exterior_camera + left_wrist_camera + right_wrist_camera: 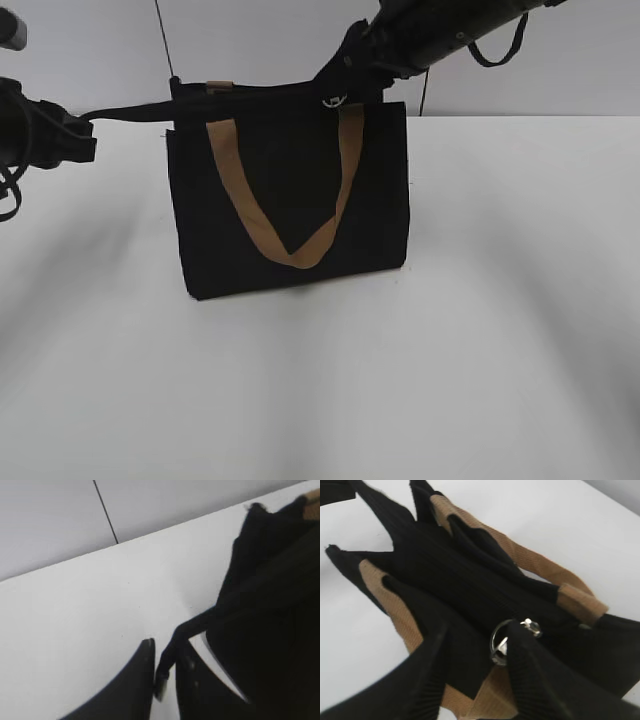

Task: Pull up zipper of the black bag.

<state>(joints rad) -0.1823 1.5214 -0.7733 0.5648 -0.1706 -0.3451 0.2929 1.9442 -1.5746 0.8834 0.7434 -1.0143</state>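
Note:
The black bag (290,200) stands upright at the middle of the white table, with a tan strap handle (292,252) hanging in a V on its front. The silver zipper with its ring pull (333,100) sits on the top edge towards the right end. In the right wrist view the ring (499,645) loops round one finger of my right gripper (477,630), whose fingers are slightly apart over the bag top (445,575). My left gripper (165,652) is opening on a black fabric tab (192,626) that stretches out from the bag's top left corner (130,110).
The white table (500,320) stretches round the bag on all sides. A grey wall stands close behind it, with a thin black cable (160,40) running down it. A cable loop (500,48) hangs from the right arm.

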